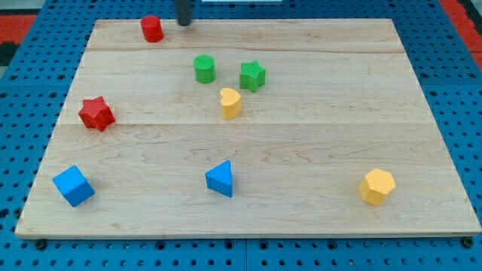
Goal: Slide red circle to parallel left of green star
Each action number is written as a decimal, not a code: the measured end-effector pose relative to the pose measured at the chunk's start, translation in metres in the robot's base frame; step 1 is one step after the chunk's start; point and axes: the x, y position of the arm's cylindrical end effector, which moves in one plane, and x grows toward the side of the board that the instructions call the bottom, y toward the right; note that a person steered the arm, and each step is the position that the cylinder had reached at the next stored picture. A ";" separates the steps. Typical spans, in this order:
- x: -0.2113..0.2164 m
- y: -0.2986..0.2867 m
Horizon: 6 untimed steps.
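My tip (183,22) stood just right of the red circle (152,29), which sat up-left of the green star (253,75); I carried no claw, so no grasp.

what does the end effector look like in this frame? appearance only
Only a short stretch of the rod shows at the view's top edge: a straight, dark grey to black cylinder ending in my tip. No cables, markings or labels visible. The arm above is out of frame.
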 end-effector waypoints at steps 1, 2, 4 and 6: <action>0.046 -0.060; 0.064 -0.050; 0.036 -0.109; 0.115 -0.017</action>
